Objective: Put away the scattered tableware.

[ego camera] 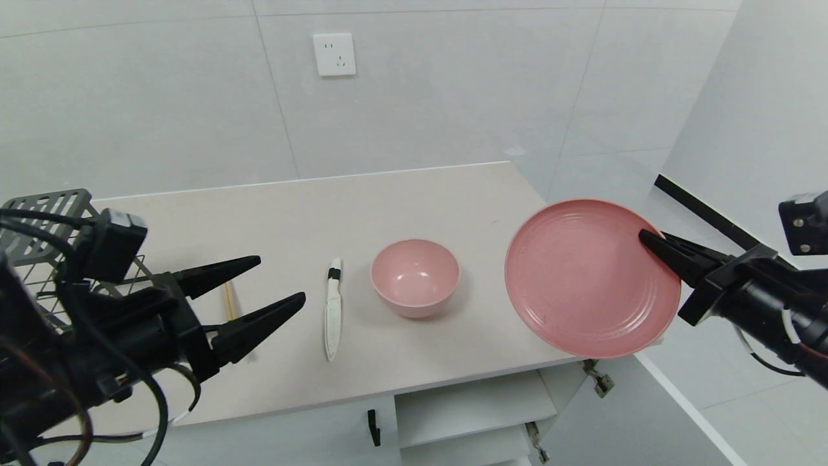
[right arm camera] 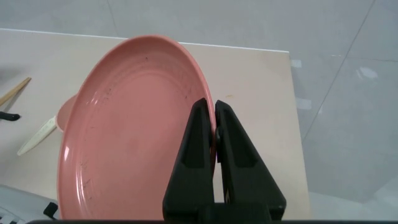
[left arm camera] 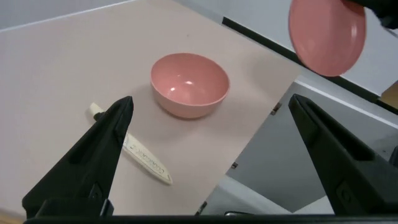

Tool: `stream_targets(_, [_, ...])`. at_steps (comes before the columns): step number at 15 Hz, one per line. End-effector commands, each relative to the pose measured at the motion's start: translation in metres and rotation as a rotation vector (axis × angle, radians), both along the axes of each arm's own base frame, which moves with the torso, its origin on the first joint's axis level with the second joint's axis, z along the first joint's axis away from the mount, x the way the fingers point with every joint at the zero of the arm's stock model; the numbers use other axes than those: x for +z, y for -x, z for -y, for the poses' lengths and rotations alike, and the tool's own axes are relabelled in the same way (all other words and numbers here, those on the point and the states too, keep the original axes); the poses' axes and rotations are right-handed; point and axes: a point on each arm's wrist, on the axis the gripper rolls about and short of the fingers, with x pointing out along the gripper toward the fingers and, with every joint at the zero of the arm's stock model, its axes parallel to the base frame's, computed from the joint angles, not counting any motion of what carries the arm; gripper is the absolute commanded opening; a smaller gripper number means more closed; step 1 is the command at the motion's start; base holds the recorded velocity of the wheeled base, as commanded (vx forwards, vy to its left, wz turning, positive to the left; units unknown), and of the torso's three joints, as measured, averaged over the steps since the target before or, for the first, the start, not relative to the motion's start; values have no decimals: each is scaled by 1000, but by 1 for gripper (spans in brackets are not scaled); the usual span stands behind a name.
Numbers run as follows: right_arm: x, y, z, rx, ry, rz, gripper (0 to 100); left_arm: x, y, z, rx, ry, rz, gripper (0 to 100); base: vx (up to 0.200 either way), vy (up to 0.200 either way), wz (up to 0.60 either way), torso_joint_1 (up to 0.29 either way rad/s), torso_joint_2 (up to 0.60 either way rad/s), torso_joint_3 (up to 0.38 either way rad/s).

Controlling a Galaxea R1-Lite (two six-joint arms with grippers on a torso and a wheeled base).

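The right gripper (ego camera: 647, 238) pinches the rim of a pink plate (ego camera: 585, 278), tilted above the counter's (ego camera: 388, 200) right edge, while the left gripper (ego camera: 281, 279) hangs open near the knife (ego camera: 332, 310); stowing the plate likely comes next.

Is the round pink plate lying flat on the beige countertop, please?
No, the right gripper holds the round pink plate by its rim, tilted and off the beige countertop.
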Motion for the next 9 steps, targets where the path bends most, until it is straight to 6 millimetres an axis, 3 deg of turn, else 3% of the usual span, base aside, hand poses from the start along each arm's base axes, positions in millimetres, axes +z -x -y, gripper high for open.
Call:
stream_targets(1, [1, 3, 1, 3, -1, 9, 0, -9, -26, 10, -2, -17, -55, 100, 0, 0, 0, 0, 0, 0])
stream_targets(6, [1, 13, 4, 3, -1, 15, 0, -21, -72, 35, 7, -36, -103, 100, 0, 0, 0, 0, 0, 0])
stream_targets(9, [1, 13, 4, 3, -1, 15, 0, -29, -90, 41, 65, -44, -122, 100, 0, 0, 0, 0, 0, 0])
